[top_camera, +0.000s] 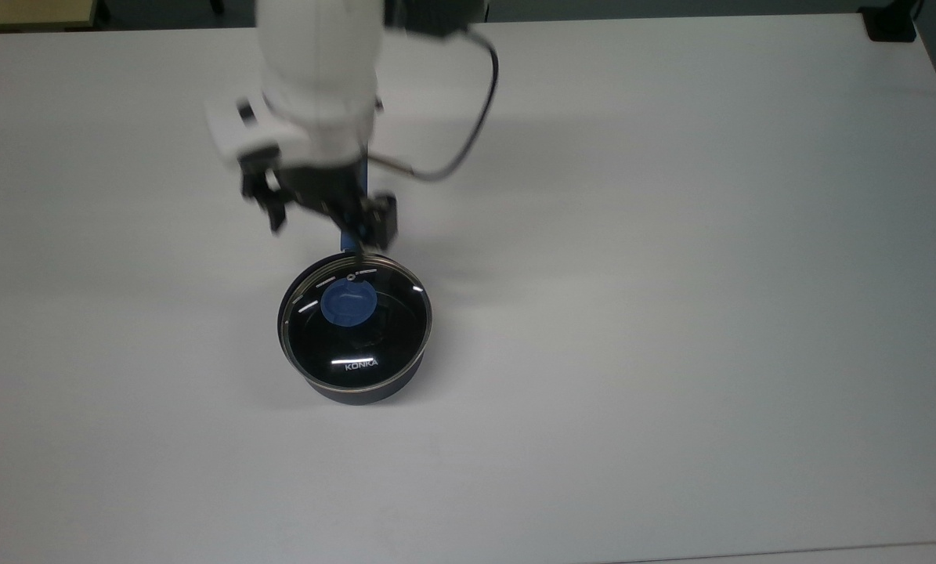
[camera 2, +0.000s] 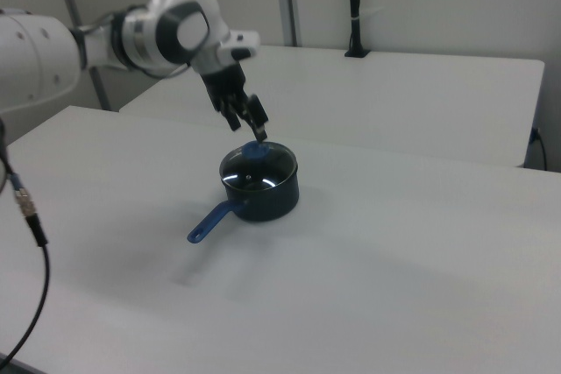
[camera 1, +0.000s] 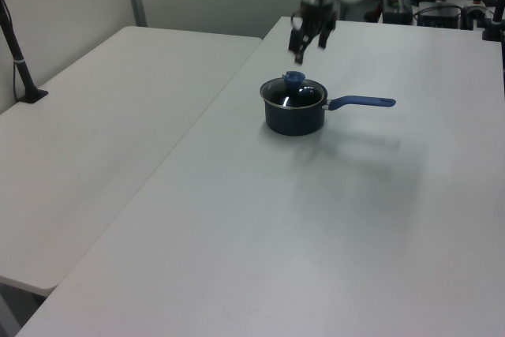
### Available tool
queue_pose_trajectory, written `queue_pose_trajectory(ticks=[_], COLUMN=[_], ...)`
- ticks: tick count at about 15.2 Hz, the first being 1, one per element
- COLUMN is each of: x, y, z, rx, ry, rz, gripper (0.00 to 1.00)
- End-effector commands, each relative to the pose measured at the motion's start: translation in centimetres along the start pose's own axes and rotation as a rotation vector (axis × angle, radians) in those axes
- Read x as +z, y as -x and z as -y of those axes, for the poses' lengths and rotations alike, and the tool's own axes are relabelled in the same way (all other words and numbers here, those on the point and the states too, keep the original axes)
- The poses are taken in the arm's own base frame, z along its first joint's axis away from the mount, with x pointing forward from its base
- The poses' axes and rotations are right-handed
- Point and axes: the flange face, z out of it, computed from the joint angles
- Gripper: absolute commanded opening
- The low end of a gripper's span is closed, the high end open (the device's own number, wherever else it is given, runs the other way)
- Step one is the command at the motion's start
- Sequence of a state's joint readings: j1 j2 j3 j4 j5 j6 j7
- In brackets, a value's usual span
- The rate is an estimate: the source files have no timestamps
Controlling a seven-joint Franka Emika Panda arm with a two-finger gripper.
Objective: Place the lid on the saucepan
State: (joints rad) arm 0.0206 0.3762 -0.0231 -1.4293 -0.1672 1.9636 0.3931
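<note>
The saucepan [top_camera: 367, 393] stands on the white table [top_camera: 671, 313], dark-walled, its blue handle [camera 1: 359, 102] pointing to the left view's right. The glass lid [top_camera: 355, 345] with its blue knob [top_camera: 348, 304] lies flat on the pan's rim, covering it. My gripper [top_camera: 328, 222] hangs open above and just behind the knob, holding nothing and touching neither lid nor pan. In the left view the gripper [camera 1: 308, 46] floats clear above the knob [camera 1: 293, 78]. From the right view the gripper [camera 2: 247, 126] is above the lid [camera 2: 257, 170], and the handle [camera 2: 210, 221] points to the lower left.
A dark cable [top_camera: 468, 133] loops from the wrist over the table. A black block [top_camera: 890, 23] sits at the top view's upper right corner. A second table [camera 1: 118, 116] with a black post [camera 1: 16, 45] adjoins at the left view's left.
</note>
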Motion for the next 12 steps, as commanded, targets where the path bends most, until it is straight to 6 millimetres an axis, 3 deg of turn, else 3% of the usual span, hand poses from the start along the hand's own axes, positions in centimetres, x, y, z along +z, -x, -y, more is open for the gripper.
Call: queue_pose_trajectory(ticks=[1,5,8,12], x=[-7.9,-13.5,-14.5,-14.3], y=[3.5,8.1,10.4,9.9], z=[-4.6,-8.6,-10.2,-11.4], rx=[-0.003,-0.07,-0.159,-0.354], ry=[-0.001,-0.097,-0.142,-0.153], rz=[0.057,0.12,0.144,0.126], gripper=[1.0,1.0,1.0,1.0])
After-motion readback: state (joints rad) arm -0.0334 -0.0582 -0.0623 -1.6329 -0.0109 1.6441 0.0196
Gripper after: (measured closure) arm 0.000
